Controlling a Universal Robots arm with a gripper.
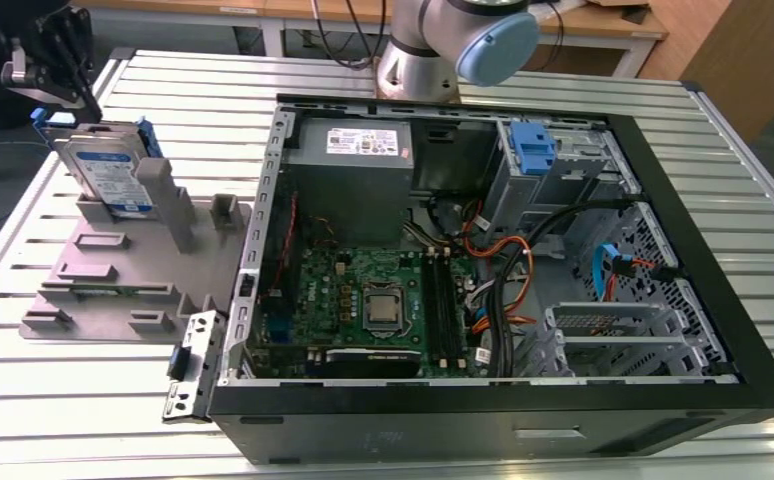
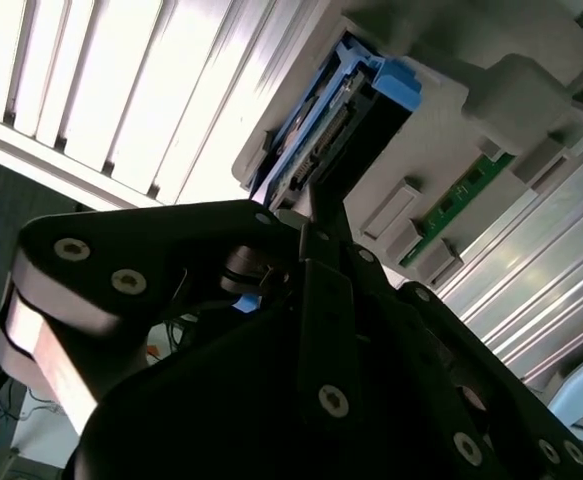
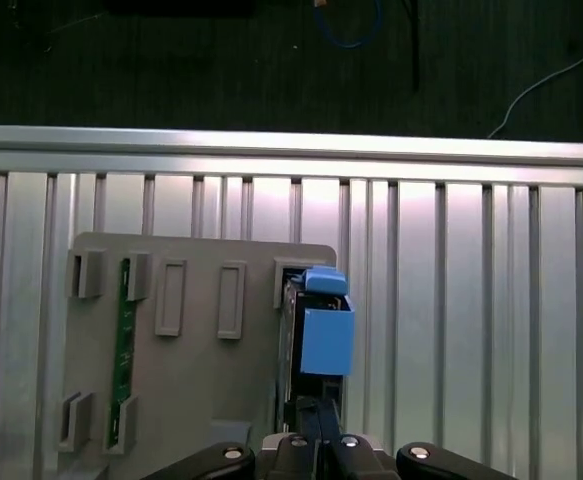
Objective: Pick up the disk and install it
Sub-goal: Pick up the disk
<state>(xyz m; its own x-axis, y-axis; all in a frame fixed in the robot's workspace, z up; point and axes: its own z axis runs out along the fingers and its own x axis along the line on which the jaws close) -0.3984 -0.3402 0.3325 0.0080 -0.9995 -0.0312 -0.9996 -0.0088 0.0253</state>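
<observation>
Gripper [image 3: 316, 422] — close over upright disk [image 1: 104, 172]

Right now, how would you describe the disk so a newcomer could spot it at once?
At the exterior view's left of the open computer case, a grey holder tray lies on the table. The disk stands on edge at its far end, under the gripper. Silver, with a white and blue label and blue rails, it differs from the larger grey power supply inside the case.

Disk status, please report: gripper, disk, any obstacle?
Gripper close above silver rectangular metal disk with blue rails. Disk upright in grey plastic holder, outside black computer case. No obstacle seen between them.
</observation>
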